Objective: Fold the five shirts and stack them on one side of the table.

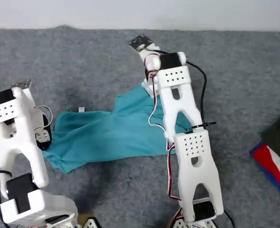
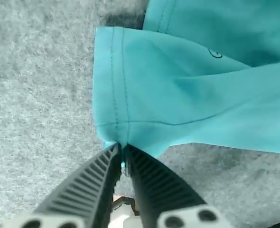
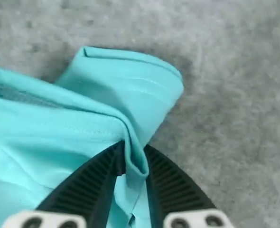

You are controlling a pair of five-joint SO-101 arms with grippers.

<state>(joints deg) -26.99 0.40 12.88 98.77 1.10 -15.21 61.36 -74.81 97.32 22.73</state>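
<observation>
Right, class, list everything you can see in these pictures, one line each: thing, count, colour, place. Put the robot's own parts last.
teal shirt: one, teal, lying rumpled mid-table between the two arms.
striped cloth: one, dark with red, white and blue bands, at the table's edge on the right arm's side.
table: one, grey carpet-like surface, under everything.
wall: one, white, along the far edge.
left arm: one, white, beside the shirt's hem end.
right arm: one, white, reaching over the shirt.
left fingers: two, black, shut on the shirt's hem corner.
right fingers: two, black, shut on a fold of the shirt.
</observation>
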